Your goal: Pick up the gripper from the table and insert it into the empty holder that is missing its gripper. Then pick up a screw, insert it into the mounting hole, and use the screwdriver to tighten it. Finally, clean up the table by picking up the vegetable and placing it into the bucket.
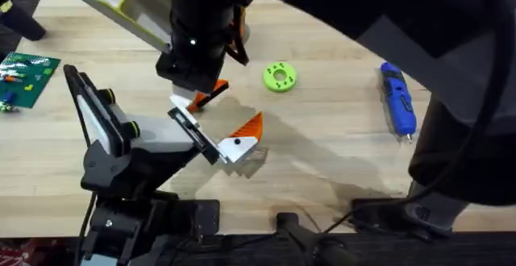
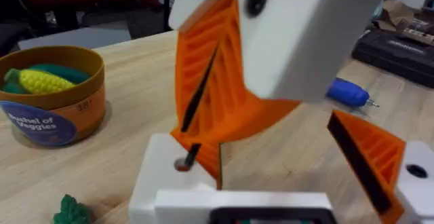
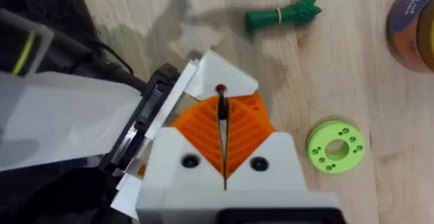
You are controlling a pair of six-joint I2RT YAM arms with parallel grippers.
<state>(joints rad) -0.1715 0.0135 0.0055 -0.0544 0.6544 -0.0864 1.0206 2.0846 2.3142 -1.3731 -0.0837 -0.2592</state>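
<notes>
Screw (image 3: 220, 89) insertion appears to be the step in hand: the right end effector (image 3: 222, 125) is clamped on a thin black screw, its tip at the holder (image 3: 224, 81), where the gripper (image 1: 203, 96) seems already seated. The left end effector is open and empty. The screwdriver (image 1: 397, 98) lies unused at the tabletop's (image 1: 339, 145) three o'clock, and the green vegetable (image 3: 283, 15) is not yet in the bucket (image 2: 51, 95).
</notes>
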